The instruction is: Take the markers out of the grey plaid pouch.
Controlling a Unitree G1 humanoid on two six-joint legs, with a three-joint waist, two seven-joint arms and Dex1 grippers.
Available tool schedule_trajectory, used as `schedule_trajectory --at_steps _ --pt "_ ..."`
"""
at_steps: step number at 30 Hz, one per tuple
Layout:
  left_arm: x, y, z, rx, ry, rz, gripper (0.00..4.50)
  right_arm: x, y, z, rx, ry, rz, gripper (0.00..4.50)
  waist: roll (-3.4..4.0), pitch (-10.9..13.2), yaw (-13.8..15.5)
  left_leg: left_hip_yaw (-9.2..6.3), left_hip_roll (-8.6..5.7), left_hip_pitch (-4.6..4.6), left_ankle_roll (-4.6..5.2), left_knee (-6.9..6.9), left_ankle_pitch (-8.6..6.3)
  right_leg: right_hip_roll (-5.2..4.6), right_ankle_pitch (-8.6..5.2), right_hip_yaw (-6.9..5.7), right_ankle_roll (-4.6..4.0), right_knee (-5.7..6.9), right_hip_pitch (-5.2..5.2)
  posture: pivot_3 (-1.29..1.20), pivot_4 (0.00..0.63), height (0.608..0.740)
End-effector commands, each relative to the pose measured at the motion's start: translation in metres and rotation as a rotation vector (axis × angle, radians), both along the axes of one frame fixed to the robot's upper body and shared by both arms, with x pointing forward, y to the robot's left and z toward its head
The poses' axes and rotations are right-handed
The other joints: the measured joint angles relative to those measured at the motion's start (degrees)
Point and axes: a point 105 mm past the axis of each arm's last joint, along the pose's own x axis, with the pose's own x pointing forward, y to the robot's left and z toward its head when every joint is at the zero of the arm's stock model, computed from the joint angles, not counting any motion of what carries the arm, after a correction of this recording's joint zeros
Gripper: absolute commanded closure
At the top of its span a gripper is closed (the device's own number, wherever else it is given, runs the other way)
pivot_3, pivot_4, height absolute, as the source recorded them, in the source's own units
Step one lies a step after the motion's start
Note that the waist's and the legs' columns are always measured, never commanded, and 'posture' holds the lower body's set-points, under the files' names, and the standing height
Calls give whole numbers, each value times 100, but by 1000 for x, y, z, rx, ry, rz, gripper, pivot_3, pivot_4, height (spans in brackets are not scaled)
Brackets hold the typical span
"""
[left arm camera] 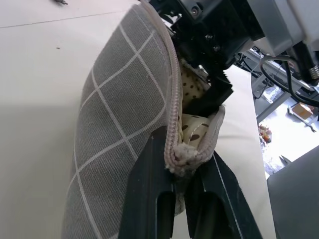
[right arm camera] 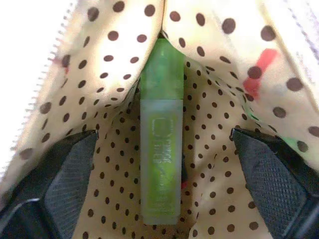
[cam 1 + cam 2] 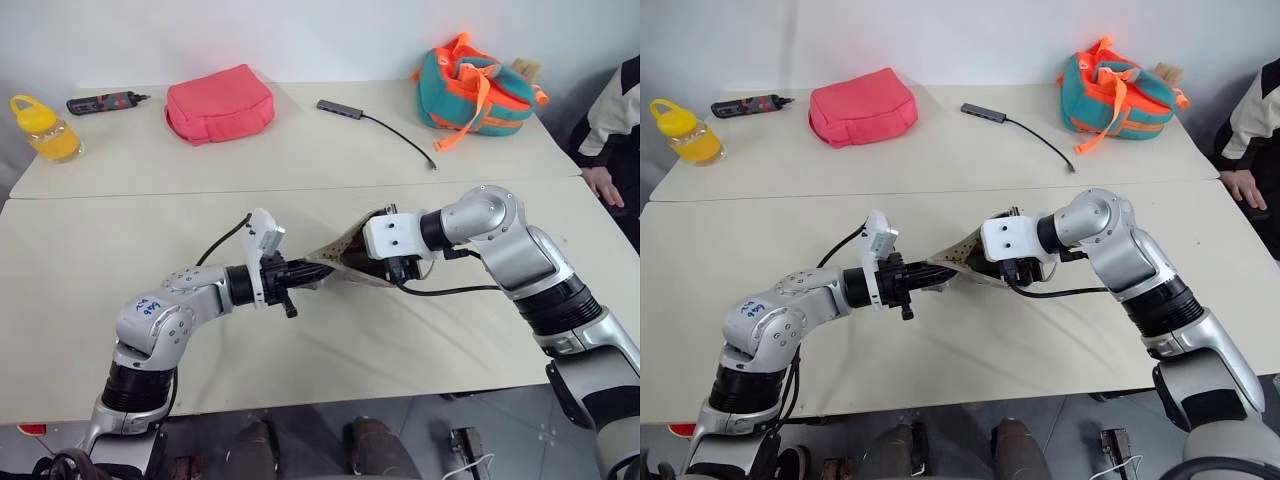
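green marker lengthwise inside grey plaid pouch

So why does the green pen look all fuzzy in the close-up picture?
In the right wrist view, the pale green plastic marker lies very near the lens inside the dotted lining, so it looks soft. In the left wrist view, the grey plaid fabric pouch is sharp while the room behind blurs. In the left eye view, soft shadows fall beneath the arms.
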Motion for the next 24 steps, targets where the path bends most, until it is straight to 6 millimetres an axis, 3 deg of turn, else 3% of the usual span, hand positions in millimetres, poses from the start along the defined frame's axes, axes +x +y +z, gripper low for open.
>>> schedule_trajectory --at_steps 1,4,10,14,20,24 --pt "-3 1 15 -57 -32 -6 4500 -1 3 15 35 -36 12 430 0 0 2 0 0 0 0 0 0 0 0 0 0 0 0 0 150 740" --pt "-4 -1 23 -133 5 -14 4500 -1 4 19 27 -51 28 1286 0 0 4 0 0 0 0 0 0 0 0 0 0 -1 0 0 150 740" --pt "-6 0 29 -232 95 -32 4500 -7 13 18 -11 -35 74 1286 0 0 -9 -3 0 0 0 0 -1 0 0 -1 0 0 0 0 150 740" --pt "-6 2 18 -212 139 -27 4500 4 26 1 -30 -29 54 1286 0 0 -34 -4 3 1 0 0 -2 2 0 -2 0 2 0 0 150 740" --pt "-4 6 3 -159 151 13 4500 26 26 -11 -53 -128 1 1286 -1 0 -25 -3 0 -1 0 2 -2 -1 0 -2 0 -2 0 0 150 740" --pt "-5 4 1 -171 157 14 4500 26 18 -25 -110 -102 -10 1286 -1 0 -21 -3 0 -1 0 2 -2 -1 0 -2 0 -1 1 0 150 740"
